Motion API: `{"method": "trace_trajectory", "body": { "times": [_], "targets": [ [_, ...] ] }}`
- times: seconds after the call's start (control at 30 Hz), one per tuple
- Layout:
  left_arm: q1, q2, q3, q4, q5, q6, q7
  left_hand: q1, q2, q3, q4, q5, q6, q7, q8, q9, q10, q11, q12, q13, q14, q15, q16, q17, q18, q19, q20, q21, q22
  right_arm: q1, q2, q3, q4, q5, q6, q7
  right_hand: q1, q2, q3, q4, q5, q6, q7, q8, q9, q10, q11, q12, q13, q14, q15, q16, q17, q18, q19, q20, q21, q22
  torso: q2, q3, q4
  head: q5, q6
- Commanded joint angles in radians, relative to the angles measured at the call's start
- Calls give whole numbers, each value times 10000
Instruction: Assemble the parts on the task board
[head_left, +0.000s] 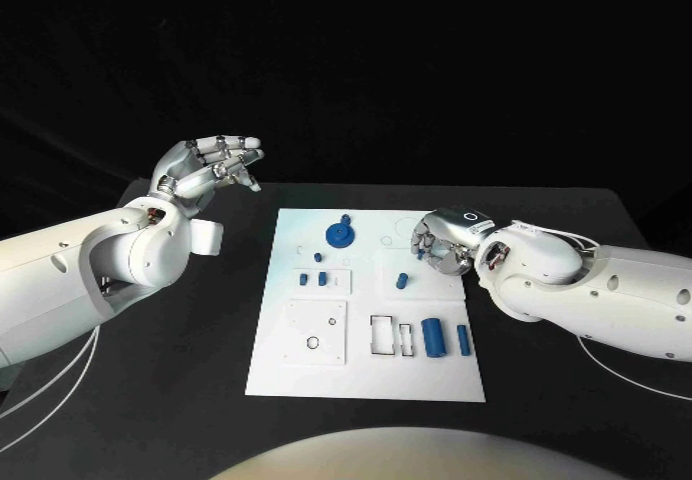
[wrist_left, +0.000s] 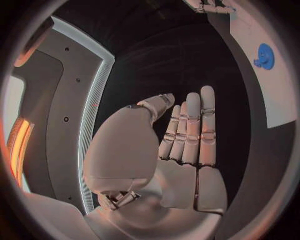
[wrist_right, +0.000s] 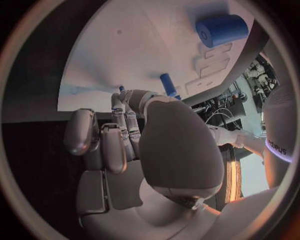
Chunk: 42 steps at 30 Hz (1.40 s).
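Black tabletop (head_left: 173, 400) fills the head view, with the white board (head_left: 368, 375) lying at its centre. On the board, a blue round disc (head_left: 339, 235) sits toward 12 o'clock, small blue pieces (head_left: 322, 277) lie just below it, and a blue cylinder (head_left: 434, 338) with a thinner blue pin (head_left: 463, 339) beside it lies toward 4 o'clock, next to a rectangular frame (head_left: 384, 335). A white plate with a cutout (head_left: 313, 331) lies toward 8 o'clock. The left hand (head_left: 214, 163) is raised off the board at 11 o'clock, fingers loosely apart, grasping nothing. The right hand (head_left: 437, 245) hovers over the board's 2 o'clock edge, fingers curled downward; whether it grips anything I cannot tell from here.

From the left wrist, the left hand (wrist_left: 181, 145) shows its fingers straight and side by side, released, and the blue disc (wrist_left: 264, 55) rests on the board (wrist_left: 275, 95) well apart from it.

From the right wrist, the right hand (wrist_right: 125, 135) curls its fingertips (wrist_right: 119, 102) toward the board (wrist_right: 144, 45); a small blue peg (wrist_right: 167, 84) stands just beside them, and a blue cylinder (wrist_right: 222, 30) lies farther off.
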Motion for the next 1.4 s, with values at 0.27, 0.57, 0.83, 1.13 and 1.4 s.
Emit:
{"method": "trace_trajectory", "body": {
  "times": [0.27, 0.57, 0.83, 1.13, 1.4],
  "targets": [
    [-9, 11, 9, -33, 147, 228, -94, -23, -30, 6, -87, 63, -85, 7, 63, -7, -145, 4, 39, -17, -105, 5, 45, -20, 124, -64, 60, 24, 15, 107, -310, 54, 529, 88, -815, 46, -157, -32, 50, -18, -7, 81, -14, 30, -19, 624, -565, 18, 18, 325, -89, 62, 45, -100, 26, -43, 92, 787, -8, -16, 9, 4, 21],
    [-18, 20, 8, -57, 184, 231, -144, -19, -21, 11, -91, 63, -87, 9, 70, -5, -161, 7, 42, -19, -110, 7, 46, -21, 124, -68, 62, 26, 17, 159, -298, 80, 1346, 262, -1206, 105, -173, -40, 56, -28, -9, 83, -15, 33, -13, 630, -566, 13, 21, 327, -89, 67, 57, -104, 34, -43, 112, 799, -9, -14, 9, 34, 35],
    [-27, 59, 8, -73, 192, 253, -163, -13, -20, 13, -100, 62, -89, 11, 76, -4, -177, 10, 45, -21, -115, 8, 48, -22, 125, -72, 64, 29, 20, 146, 311, 82, 1563, 292, -1228, 190, -181, -44, 64, -38, -9, 78, -14, 32, -10, 629, -566, 5, 23, 326, -90, 65, 51, -99, 23, -44, 90, 792, -17, -23, 21, 141, 16],
    [-30, 96, 6, -110, 261, 250, -192, -6, -16, 16, -107, 62, -90, 12, 81, -2, -187, 11, 50, -22, -119, 9, 49, -23, 126, -75, 65, 32, 22, -127, 1214, 64, 1519, 497, -999, 446, -198, -36, 87, -60, -8, 63, -6, 27, -3, 620, -560, -15, 24, 321, -89, 54, 20, -83, -9, -45, 17, 766, -6, -40, 47, 341, -41],
    [-30, 98, 3, -63, 288, 225, -223, -8, -16, 13, -111, 60, -91, 13, 88, 0, -195, 13, 57, -23, -122, 12, 51, -24, 126, -79, 67, 34, 25, -630, 1827, 2, 1335, 585, -801, 594, -231, -20, 111, -83, -11, 38, 5, 19, 6, 603, -550, -45, 26, 313, -83, 38, -19, -65, -50, -43, -71, 736, 6, -29, -4, 568, -115]
  ]
}}
